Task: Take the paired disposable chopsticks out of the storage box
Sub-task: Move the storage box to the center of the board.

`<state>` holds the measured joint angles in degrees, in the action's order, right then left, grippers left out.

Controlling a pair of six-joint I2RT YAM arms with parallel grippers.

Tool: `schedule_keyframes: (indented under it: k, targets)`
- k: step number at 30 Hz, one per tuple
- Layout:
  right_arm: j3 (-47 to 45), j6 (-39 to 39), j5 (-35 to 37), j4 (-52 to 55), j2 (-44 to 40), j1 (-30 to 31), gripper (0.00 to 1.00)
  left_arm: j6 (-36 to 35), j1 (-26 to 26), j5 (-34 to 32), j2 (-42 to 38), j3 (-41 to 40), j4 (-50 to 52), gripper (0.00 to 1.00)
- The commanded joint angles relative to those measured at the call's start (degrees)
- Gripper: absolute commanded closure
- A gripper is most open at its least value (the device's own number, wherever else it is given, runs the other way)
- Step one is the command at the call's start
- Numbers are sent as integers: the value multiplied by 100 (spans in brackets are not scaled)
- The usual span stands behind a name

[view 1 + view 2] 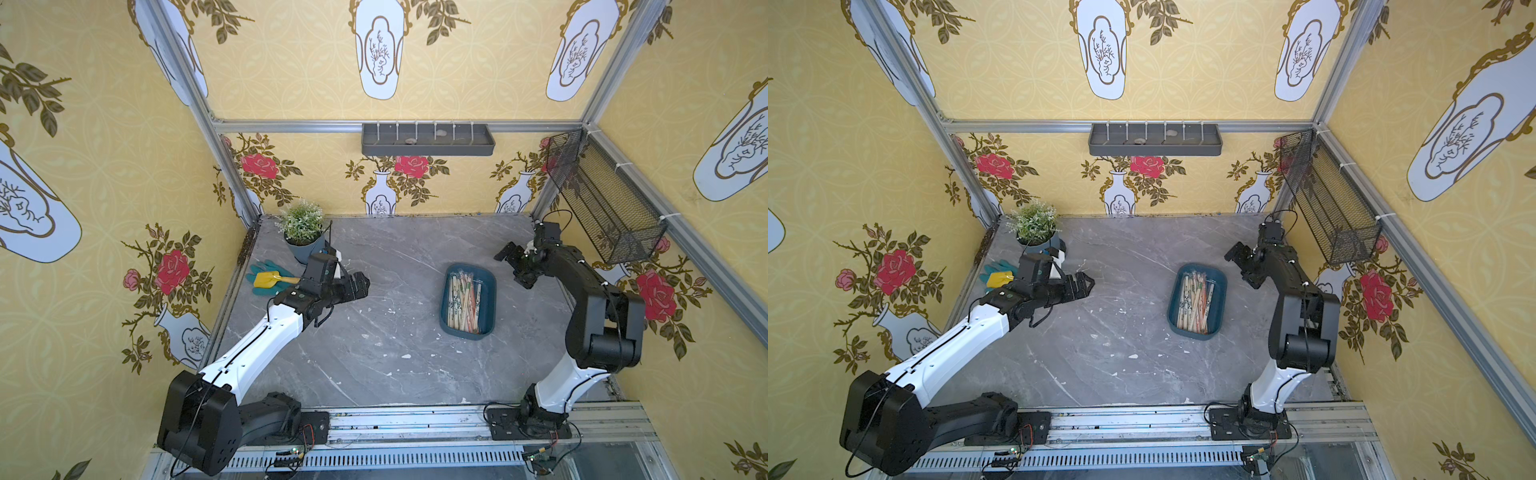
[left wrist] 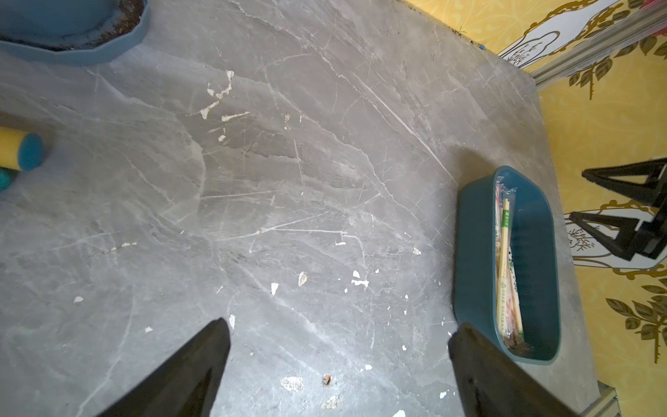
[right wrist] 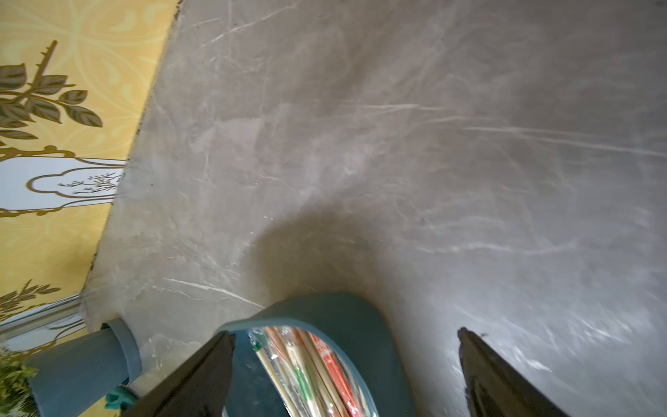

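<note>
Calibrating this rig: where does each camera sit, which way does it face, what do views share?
Top views: above the front rail, looking down toward the back wall; left arm with left claw, right arm with right claw show.
Left wrist: on the left arm, facing across the table toward the storage box; open claw tips show.
Right wrist: on the right arm, facing down over the box's end; open claw tips show.
Shared: all four show the box and chopsticks.

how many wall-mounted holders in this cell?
2. A grey divided shelf hangs on the back wall, and a black wire-mesh basket on the right wall. The near side is out of view, so more could be hidden there.
</note>
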<state>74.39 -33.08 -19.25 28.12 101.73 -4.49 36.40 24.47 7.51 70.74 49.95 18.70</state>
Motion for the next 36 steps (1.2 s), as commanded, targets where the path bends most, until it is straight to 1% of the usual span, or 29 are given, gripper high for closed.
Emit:
schedule_keyframes:
  k: [1,2,3,5,9,12,15,24,28,32,35,36]
  targets:
    - [523,303,-700,-190,559,29,3,-37,25,-72,40,6,11,0]
    - [753,386,-776,-88,775,47,2,-28,30,-71,71,6,2,0]
    - [921,469,-810,-3,944,77,3,-28,204,-68,100,10,-11,0]
    - [1226,663,-829,119,1242,206,2,-13,266,-71,178,10,-58,0]
    - [1738,1134,-841,476,1693,652,3,-12,384,-24,368,88,-138,0]
    - [1914,1367,-756,698,1872,1003,3,-28,487,23,517,179,-138,0]
    - [1819,1458,-739,738,1896,1312,2,-37,557,56,595,229,-147,0]
    - [915,1297,-695,457,1354,2254,3,83,681,149,689,226,-287,0]
    - [814,1112,-605,355,1153,2707,2,153,726,205,675,226,-340,0]
    - [952,817,-222,338,765,2694,2,243,726,184,518,104,-517,0]
    - [849,537,105,383,240,2473,3,448,726,8,352,-65,-593,0]
    - [737,464,150,370,47,2397,3,371,726,64,294,-134,-631,0]
